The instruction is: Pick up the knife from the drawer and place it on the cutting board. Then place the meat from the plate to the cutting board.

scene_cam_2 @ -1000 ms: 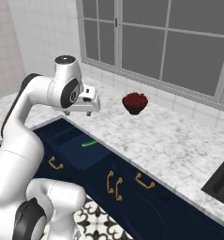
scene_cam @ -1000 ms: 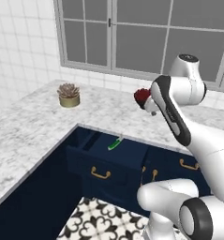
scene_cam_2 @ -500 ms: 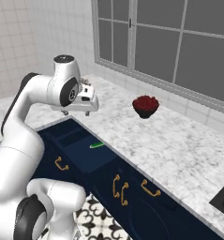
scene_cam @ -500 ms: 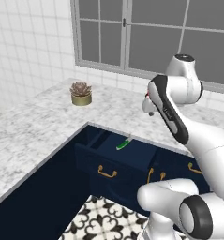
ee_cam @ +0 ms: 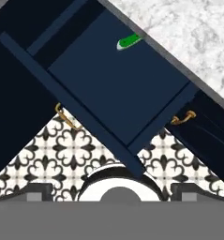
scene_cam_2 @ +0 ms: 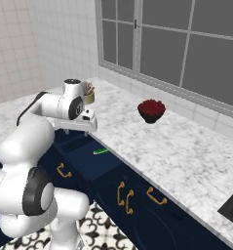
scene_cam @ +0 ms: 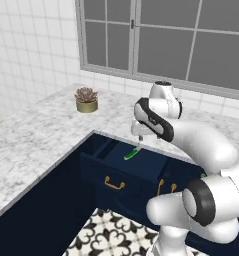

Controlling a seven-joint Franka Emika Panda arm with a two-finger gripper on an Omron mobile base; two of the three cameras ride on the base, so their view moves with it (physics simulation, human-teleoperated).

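Observation:
The navy drawer (scene_cam: 141, 165) stands pulled out below the marble counter, its brass handle (scene_cam: 114, 184) on the front. The knife (scene_cam: 131, 154) lies inside near the back; its green handle is plain and its blade sits under the counter edge. The knife (scene_cam_2: 100, 151) and drawer (scene_cam_2: 84, 161) also appear from the right. My gripper (scene_cam: 139, 140) hangs open just above the drawer, over the knife, holding nothing. Looking down, the hand view has the knife (ee_cam: 129, 41) at the top of the drawer (ee_cam: 108, 89). The cutting board, meat and plate are out of view.
A potted succulent (scene_cam: 86, 99) stands on the counter at the back left. A dark bowl of red fruit (scene_cam_2: 151, 110) sits near the window. More brass-handled cabinet fronts (scene_cam_2: 125, 197) run to the right. A black cooktop corner (scene_cam_2: 232, 210) is at far right. Patterned floor tiles (ee_cam: 76, 150) lie below.
Both base views have shifted, so the base has moved. The hand has come down from counter height to just above the open drawer, closer to the knife. The jaws stayed open.

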